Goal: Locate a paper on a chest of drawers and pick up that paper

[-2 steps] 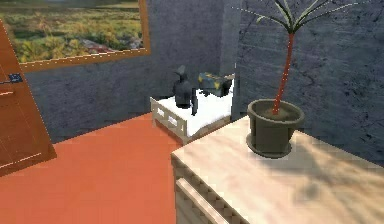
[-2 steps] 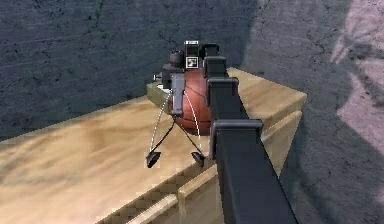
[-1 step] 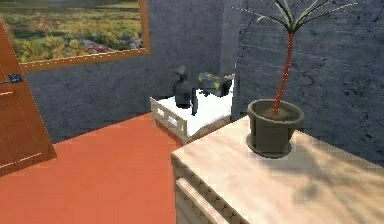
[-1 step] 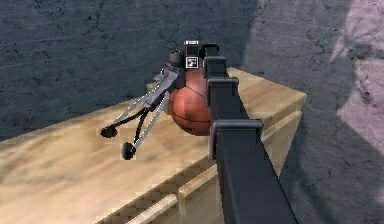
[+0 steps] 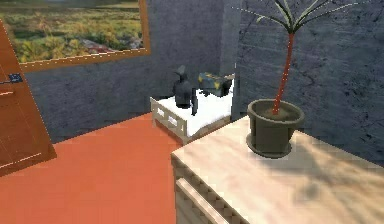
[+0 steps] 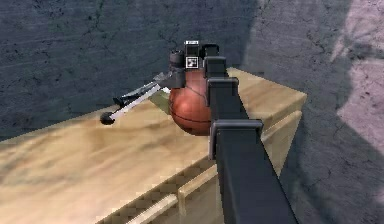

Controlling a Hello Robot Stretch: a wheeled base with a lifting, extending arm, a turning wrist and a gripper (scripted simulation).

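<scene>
Forward view, left to right: an orange door (image 5: 20, 105) and a landscape painting (image 5: 75, 28) are seen well left of the chest of drawers (image 5: 330, 190). A low white bed (image 5: 172, 117) carrying dark things is set beyond the chest's far-left corner. A potted plant (image 5: 275, 125) is stood on the chest's top, toward its far edge.

Arm side view, left to right: the hand (image 6: 110, 116) is extended over the chest's wooden top, thin fingers pointed toward that view's left. A reddish-brown ball (image 6: 186, 108) is sat on the chest just behind the hand's body. The arm (image 6: 240, 150) is laid across the chest's front edge.

Fingers apart or together: cannot be told, nor whether anything is held. The paper's place on the chest cannot be told, so its direction and long axis from the hand are left unjudged. The plant end is given by the forward view, the ball end by the arm side view. Judged step: the paper is to be located before any reach.
</scene>
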